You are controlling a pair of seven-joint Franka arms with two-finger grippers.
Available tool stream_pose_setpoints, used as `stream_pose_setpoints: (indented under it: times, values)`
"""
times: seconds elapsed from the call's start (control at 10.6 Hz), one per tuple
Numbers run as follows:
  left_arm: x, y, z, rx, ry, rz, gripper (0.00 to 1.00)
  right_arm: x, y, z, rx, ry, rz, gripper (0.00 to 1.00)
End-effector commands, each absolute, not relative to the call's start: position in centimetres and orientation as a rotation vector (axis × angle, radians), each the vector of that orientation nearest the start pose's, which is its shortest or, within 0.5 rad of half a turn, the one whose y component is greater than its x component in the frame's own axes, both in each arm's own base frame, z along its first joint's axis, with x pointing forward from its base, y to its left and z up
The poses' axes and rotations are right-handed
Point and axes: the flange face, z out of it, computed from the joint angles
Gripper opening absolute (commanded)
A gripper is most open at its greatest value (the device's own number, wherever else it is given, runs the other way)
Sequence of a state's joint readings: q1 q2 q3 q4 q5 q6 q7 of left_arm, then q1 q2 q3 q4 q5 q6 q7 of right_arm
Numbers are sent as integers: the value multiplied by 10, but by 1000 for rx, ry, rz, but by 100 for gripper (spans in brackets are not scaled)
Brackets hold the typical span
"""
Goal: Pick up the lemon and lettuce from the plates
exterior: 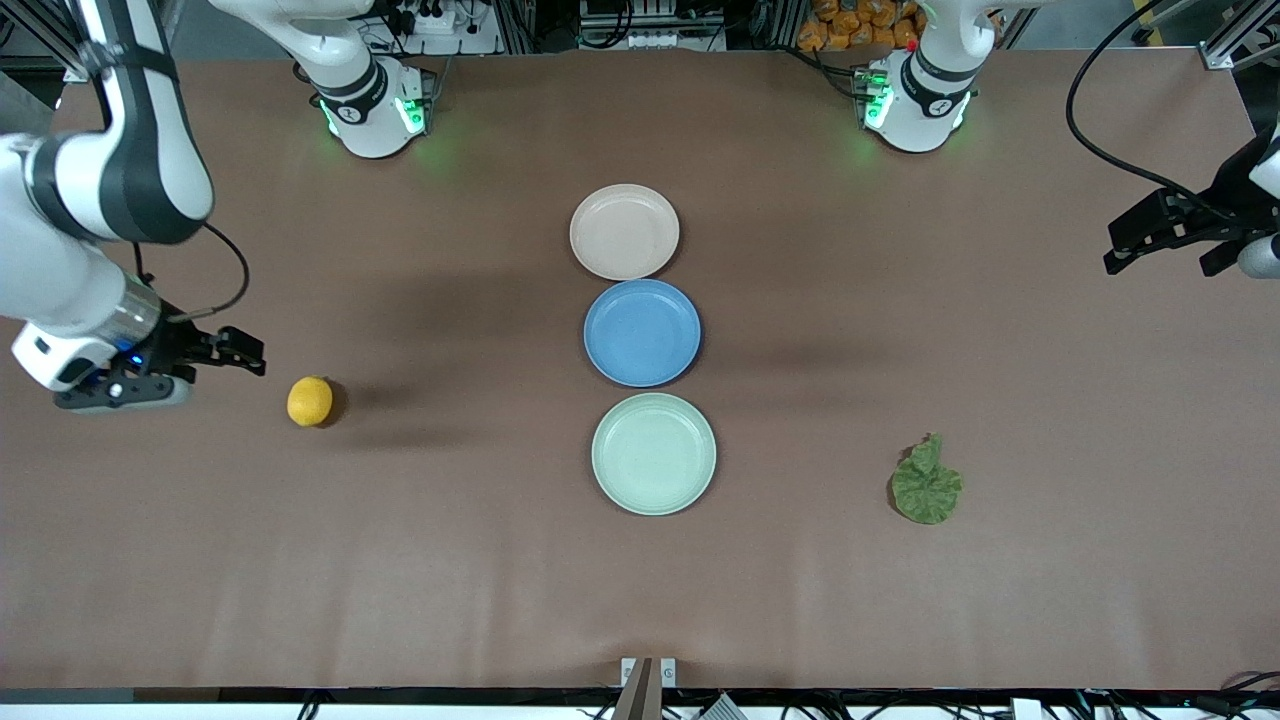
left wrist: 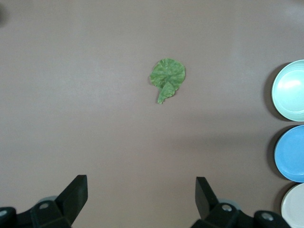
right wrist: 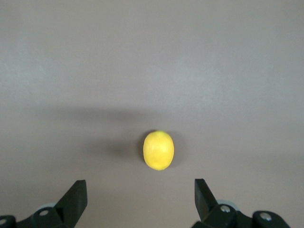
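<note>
— What's the biggest thing here?

— The brown table (exterior: 400, 560). Down its middle, from the robots' edge toward the front camera's edge, runs a row of three plates: the beige plate (exterior: 624, 231) closest to the bases, the blue plate (exterior: 642, 332) touching it, then the mint plate (exterior: 654, 453) just clear of the blue one. All three are bare.

— And the arms?

— The right arm reaches out over the table's edge at its own end, and the right gripper (exterior: 235, 350) hangs there with nothing in it, fingers spread wide; its wrist view shows both fingers (right wrist: 76, 199) well apart with the table between them. The left gripper (exterior: 1165, 245) hangs over the edge at the left arm's end, likewise wide open and holding nothing, as its own wrist view shows (left wrist: 140, 202).

— Where's the lettuce?

— The lettuce (exterior: 927, 484) lies flat on the bare table, between the mint plate and the left arm's end edge, stem pointing toward the robots' edge. It sits slightly nearer the front camera than the mint plate's centre, well apart from the left gripper.

— The lemon?

— The lemon (exterior: 310, 401) rests on the table toward the right arm's end, near the right gripper but not touching it, well apart from the plates.
</note>
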State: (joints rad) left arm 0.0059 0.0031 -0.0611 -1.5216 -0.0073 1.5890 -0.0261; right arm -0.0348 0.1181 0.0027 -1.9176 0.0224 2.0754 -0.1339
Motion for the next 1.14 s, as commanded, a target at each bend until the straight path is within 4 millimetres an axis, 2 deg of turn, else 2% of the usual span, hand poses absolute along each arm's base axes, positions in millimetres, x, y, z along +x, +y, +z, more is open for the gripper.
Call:
stream_pose_setpoints:
  times: [0.0, 0.19, 0.47, 0.66, 0.76, 1.04]
  values:
    - [551, -28, 654, -3120, 38, -109, 100, 584, -17, 495, -3138, -121, -121, 100]
    - [552, -28, 653, -3119, 40, -107, 100, 582, -17, 531, -3140, -122, -116, 100]
    - [552, -28, 653, -3120, 38, -107, 100, 579, -17, 574, -3140, -96, -87, 100]
    - [552, -28, 653, -3120, 45, -107, 100, 576, -22, 580, -3141, -41, -58, 100]
    - [552, -28, 653, -3120, 47, -107, 100, 573, -30, 590, -3142, -19, -39, 100]
    - [551, -30, 655, -3121, 50, -111, 100, 568, -28, 616, -3141, -14, -19, 100]
